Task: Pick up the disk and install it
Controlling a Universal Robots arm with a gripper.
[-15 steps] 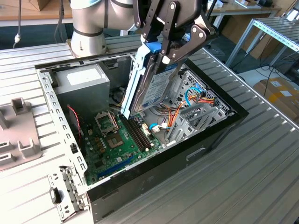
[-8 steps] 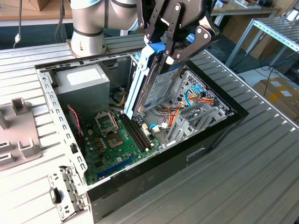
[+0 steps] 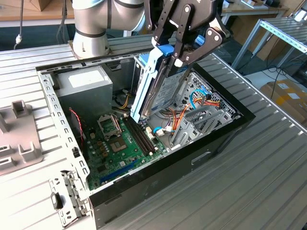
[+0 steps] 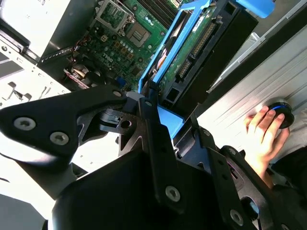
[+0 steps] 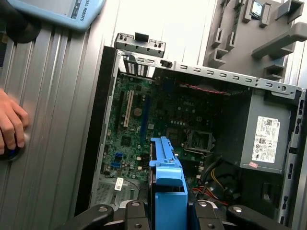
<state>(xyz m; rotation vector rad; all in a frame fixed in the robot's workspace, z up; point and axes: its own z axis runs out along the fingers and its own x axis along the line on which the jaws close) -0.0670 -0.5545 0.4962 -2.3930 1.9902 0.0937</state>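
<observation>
The disk (image 3: 165,93) is a silver-grey drive in a blue plastic carrier. It hangs tilted, almost on edge, over the open computer case (image 3: 53,110), with its lower end near the memory slots of the green motherboard (image 3: 115,143). My gripper (image 3: 173,53) is shut on the blue tab at the disk's upper end. In the second wrist view the disk (image 4: 192,52) runs away from the gripper (image 4: 158,112), its connector edge showing. The first wrist view shows the blue carrier (image 5: 168,191) clamped between the black fingers (image 5: 132,211) above the motherboard (image 5: 144,129).
A grey power-supply box (image 3: 84,84) fills the case's far corner. A metal bay with orange and blue cables (image 3: 206,103) sits at the exterior view's right. A grey moulded fixture (image 3: 14,139) lies on the table. A person's hand (image 4: 261,129) rests on a round blue-ringed button (image 4: 280,111).
</observation>
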